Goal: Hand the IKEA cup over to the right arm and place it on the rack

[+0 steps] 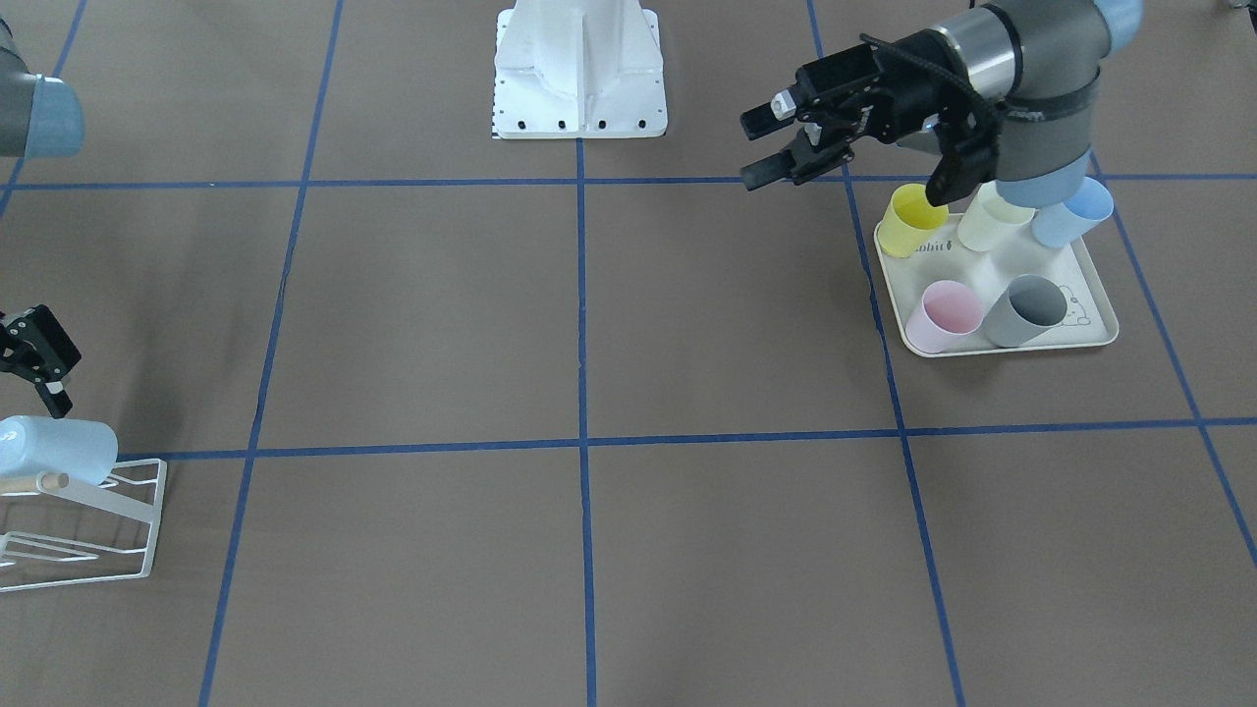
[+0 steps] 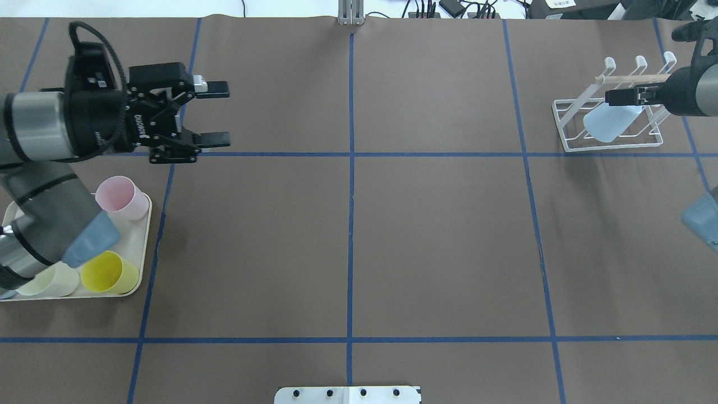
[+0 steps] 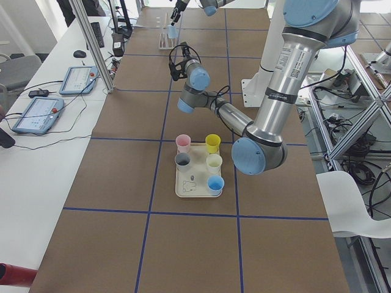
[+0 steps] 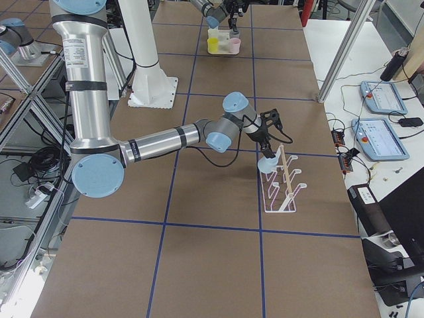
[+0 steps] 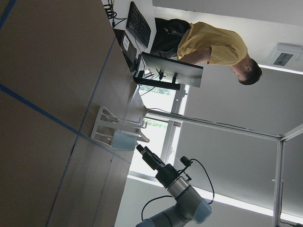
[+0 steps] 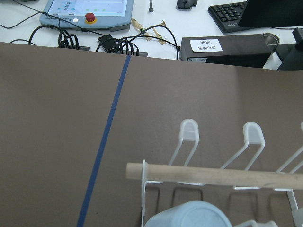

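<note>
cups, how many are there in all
6. Five stand on the tray: yellow, cream, blue, pink, grey. A pale blue cup sits on the rack. None looks hidden.

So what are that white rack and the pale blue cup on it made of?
The rack looks like thin wire, probably metal, coated smooth white; its dowel shows bare light wood. The pale blue cup seems matte plastic: even colour, no glare.

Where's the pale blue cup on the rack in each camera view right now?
Front-facing: pale blue cup, lower left edge.
Overhead: upper right.
Exterior left: far top, tiny.
Exterior right: centre right.
Left wrist: lower middle.
Right wrist: bottom edge.
Shared landmark: the white rack with its wooden dowel.
</note>
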`<state>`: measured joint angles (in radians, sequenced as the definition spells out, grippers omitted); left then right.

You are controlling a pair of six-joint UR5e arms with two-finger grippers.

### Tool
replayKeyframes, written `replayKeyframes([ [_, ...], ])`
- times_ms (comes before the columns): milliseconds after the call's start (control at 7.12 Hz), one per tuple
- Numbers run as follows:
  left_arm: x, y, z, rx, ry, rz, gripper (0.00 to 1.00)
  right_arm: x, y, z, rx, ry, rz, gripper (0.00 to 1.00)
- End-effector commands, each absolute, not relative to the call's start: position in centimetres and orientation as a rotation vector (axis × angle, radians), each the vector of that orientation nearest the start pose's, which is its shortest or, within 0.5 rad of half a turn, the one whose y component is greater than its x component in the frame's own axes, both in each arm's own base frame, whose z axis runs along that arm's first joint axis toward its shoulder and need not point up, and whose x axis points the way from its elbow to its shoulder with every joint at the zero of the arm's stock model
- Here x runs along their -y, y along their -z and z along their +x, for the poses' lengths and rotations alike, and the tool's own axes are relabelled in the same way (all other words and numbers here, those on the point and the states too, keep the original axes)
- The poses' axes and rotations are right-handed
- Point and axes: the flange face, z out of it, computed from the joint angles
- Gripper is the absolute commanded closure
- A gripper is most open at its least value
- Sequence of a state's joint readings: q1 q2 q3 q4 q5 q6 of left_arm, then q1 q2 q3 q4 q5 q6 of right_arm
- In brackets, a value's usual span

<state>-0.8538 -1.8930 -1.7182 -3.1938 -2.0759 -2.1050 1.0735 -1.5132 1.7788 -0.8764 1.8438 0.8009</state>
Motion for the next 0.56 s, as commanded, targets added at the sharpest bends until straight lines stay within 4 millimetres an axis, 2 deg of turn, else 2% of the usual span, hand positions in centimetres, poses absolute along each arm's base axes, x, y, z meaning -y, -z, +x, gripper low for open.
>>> replayKeyframes([
  [0, 45.2, -33.2, 18.0, -1.843, 0.264, 0.221, 0.01, 50.6, -44.0, -16.0, 0.870, -0.223, 0.550, 0.01],
  [140, 43.9, -39.1, 15.1, -1.715, 0.202, 0.350, 0.01, 50.6, -44.1, -16.0, 0.867, -0.224, 0.549, 0.01],
  [281, 43.1, -43.7, 11.9, -1.558, 0.159, 0.486, 0.01, 50.6, -44.1, -16.0, 0.867, -0.224, 0.549, 0.01],
  [421, 43.3, -45.9, 8.9, -1.434, 0.139, 0.534, 0.01, 50.5, -44.1, -16.1, 0.868, -0.224, 0.547, 0.01],
])
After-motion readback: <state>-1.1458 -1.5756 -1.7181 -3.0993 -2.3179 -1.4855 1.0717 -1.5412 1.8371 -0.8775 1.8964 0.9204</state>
